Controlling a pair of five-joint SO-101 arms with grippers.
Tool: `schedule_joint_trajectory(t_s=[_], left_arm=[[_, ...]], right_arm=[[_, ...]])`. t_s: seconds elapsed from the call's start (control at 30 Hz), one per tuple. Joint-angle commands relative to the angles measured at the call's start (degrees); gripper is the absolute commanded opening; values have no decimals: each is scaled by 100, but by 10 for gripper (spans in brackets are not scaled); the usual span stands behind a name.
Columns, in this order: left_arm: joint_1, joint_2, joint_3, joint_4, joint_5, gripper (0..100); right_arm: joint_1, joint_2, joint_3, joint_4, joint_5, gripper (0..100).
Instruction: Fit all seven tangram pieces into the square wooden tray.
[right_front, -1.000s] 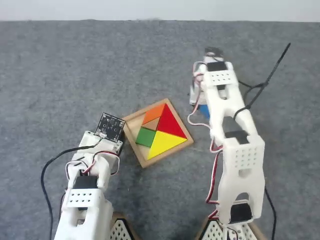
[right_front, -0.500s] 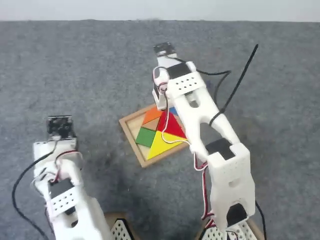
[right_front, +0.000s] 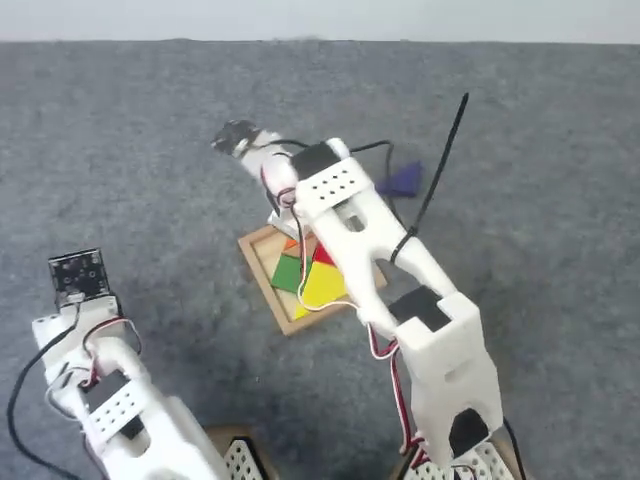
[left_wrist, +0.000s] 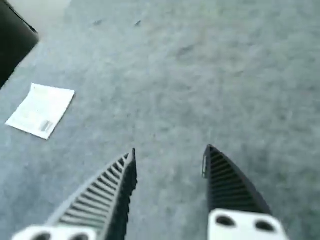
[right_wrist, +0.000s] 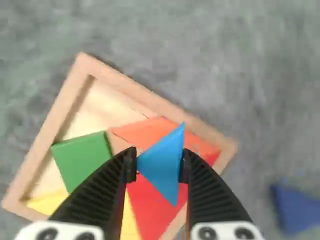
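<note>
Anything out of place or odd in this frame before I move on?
One dark blue piece lies on the carpet beyond the tray, apart from it. The right gripper holds a light blue triangle over the tray. Nothing looks spilled or damaged.

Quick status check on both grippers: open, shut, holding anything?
Left gripper: open, holding nothing, over bare carpet.
Right gripper: closed on the blue triangle, above the wooden tray.

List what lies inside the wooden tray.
A green piece, an orange piece, a red piece, a yellow piece and bare tray floor. The right gripper and its blue triangle cover the rest.
</note>
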Motion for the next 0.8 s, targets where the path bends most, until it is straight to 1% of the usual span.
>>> schedule_joint_trajectory(t_s=[0.0, 0.2, 0.3, 0.4, 0.5, 0.67, 0.77], left_arm=[[-9, 264, -84, 79, -62, 205], [-26, 484, -84, 62, -62, 205], [-18, 484, -84, 62, -62, 205], [-35, 484, -84, 70, -62, 205], [-44, 484, -84, 79, -62, 205], [-35, 484, -84, 79, -62, 205], [-35, 484, -84, 79, -62, 205]], right_arm=[[-312, -374, -141, -163, 1143, 51], [-576, -40, -132, -681, 2708, 48], [-585, 259, -149, -901, 3182, 48], [-576, 470, -158, -892, 3244, 51], [-549, 602, -158, -875, 3552, 51], [-541, 611, -158, -901, 3279, 51], [-541, 611, -158, -857, 3244, 48]])
